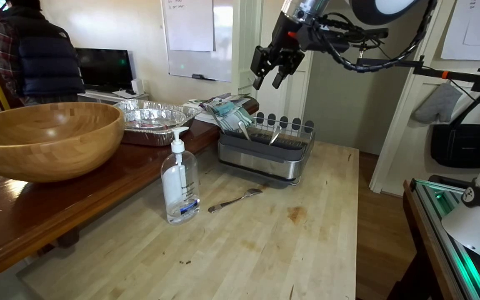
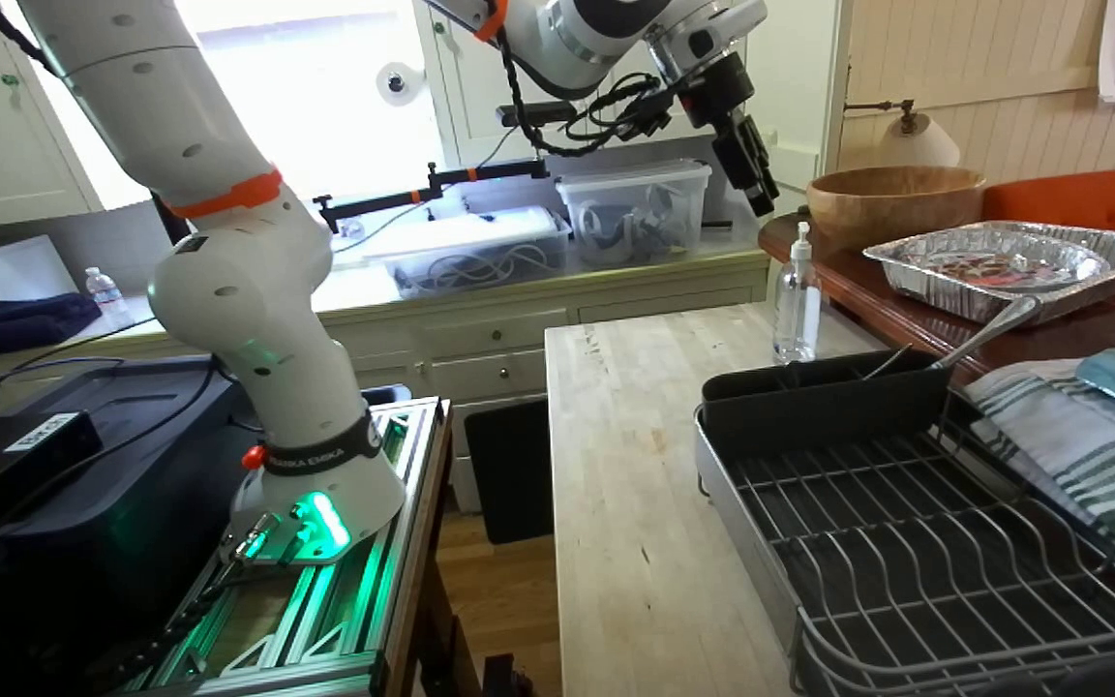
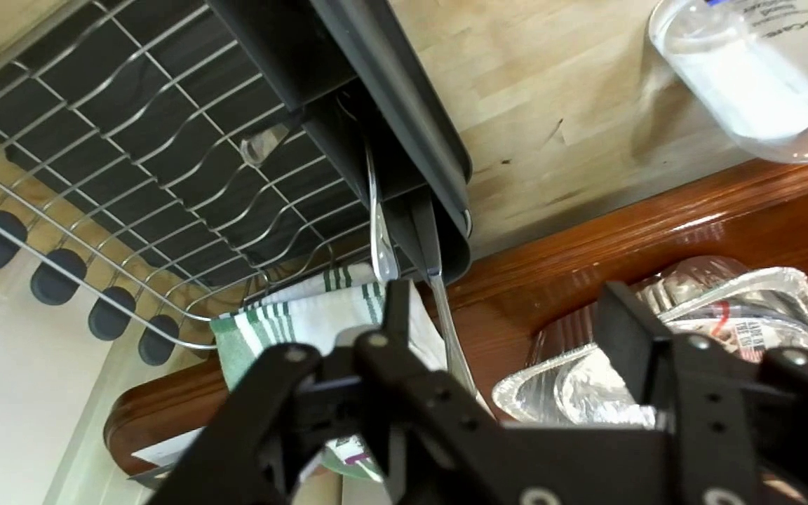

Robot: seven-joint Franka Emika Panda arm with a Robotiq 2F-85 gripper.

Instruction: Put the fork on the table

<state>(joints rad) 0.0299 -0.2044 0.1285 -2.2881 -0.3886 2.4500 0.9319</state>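
A silver fork (image 1: pixel 235 200) lies flat on the light wooden table (image 1: pixel 240 254), beside a clear pump bottle; its head end is too small to make out fully. It does not show in the wrist view or in the view from behind the rack. My gripper (image 1: pixel 267 82) is open and empty, high above the dish rack (image 1: pixel 261 160); it also shows in an exterior view (image 2: pixel 763 205). In the wrist view the two fingers (image 3: pixel 506 308) stand wide apart with nothing between them. Silver utensils (image 3: pixel 380 242) stand in the rack's dark caddy (image 3: pixel 404 105).
The pump bottle (image 1: pixel 180 183) stands by the fork. A raised brown counter (image 1: pixel 140 175) borders the table and bears a large wooden bowl (image 1: pixel 48 141) and foil trays (image 1: pixel 156 118). A striped towel (image 2: pixel 1070 436) lies beside the rack. A person (image 1: pixel 40 58) stands in the background.
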